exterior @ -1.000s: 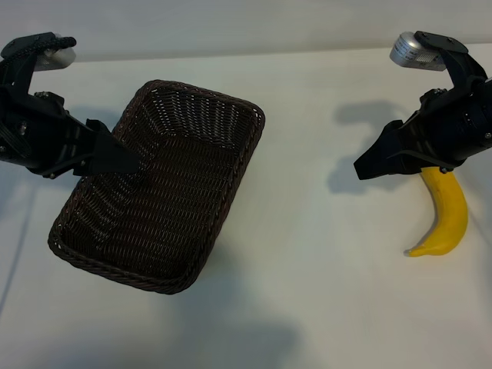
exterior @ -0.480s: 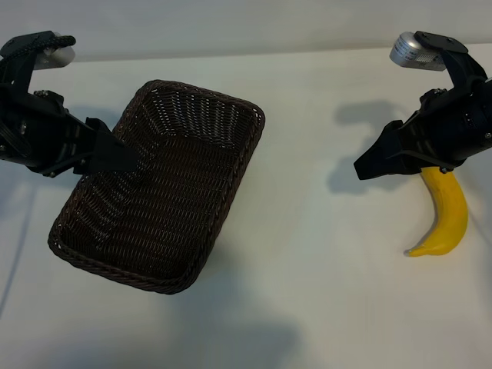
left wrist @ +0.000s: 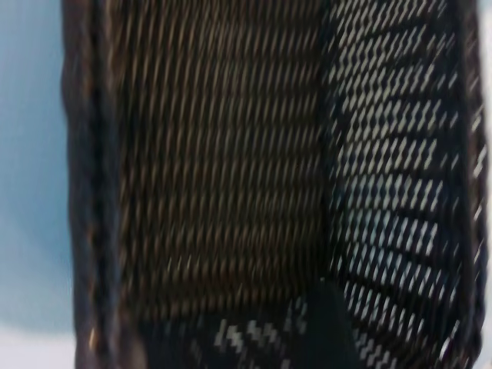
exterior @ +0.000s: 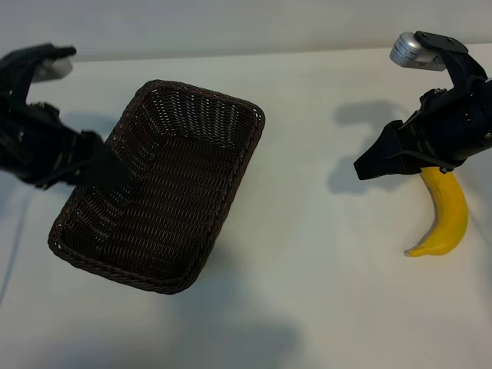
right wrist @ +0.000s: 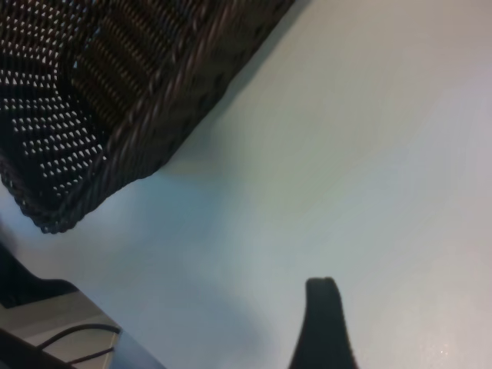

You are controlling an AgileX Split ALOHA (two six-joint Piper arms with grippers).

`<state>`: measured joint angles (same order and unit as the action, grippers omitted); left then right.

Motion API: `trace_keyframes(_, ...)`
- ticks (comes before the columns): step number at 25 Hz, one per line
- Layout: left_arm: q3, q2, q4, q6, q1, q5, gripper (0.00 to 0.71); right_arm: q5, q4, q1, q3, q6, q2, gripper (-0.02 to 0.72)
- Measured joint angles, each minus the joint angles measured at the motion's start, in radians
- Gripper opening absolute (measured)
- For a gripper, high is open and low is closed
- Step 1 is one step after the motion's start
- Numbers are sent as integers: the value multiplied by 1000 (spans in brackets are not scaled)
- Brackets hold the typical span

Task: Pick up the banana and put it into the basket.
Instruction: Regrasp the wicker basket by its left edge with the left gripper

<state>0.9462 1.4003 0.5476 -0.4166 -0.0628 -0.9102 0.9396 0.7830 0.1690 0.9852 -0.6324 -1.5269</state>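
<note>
The banana (exterior: 444, 217) is lying on the bench (exterior: 323, 254) under the right gripper (exterior: 363, 167), untouched. The left gripper (exterior: 115, 173) is hanging over the basket (exterior: 254, 146). Both jaws are standing wide, gripping nothing.

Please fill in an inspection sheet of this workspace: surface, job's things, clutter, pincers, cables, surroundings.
Surface: white table, bare between the things.
Job's things: basket at exterior view's left, nothing in it; banana on the table at the right, apart from the basket.
Clutter: nothing seen.
Pincers: left pincer open, over the basket's left rim, holding nothing; right pincer open, above the table beside the banana's stem end, holding nothing.
Cables: a dark cable at the table's edge in the right wrist view.
Surroundings: plain grey wall behind the table.
</note>
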Motion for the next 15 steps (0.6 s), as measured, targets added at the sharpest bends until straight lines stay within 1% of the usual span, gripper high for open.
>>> trace_keyframes(4,0,-22,-66,75,0,-71,538,0,0,0,0,-3,0,536)
trace_keyframes(9,0,-127,-99,135,0,-151,538,0,0,0,0,-5,0,536)
trace_keyframes(11,0,-176,-114,186,0,-168,538,-8,0,0,0,-6,0,536)
trace_keyframes(15,-8,-259,-182,329,0,-187,538,-30,0,0,0,-7,0,536)
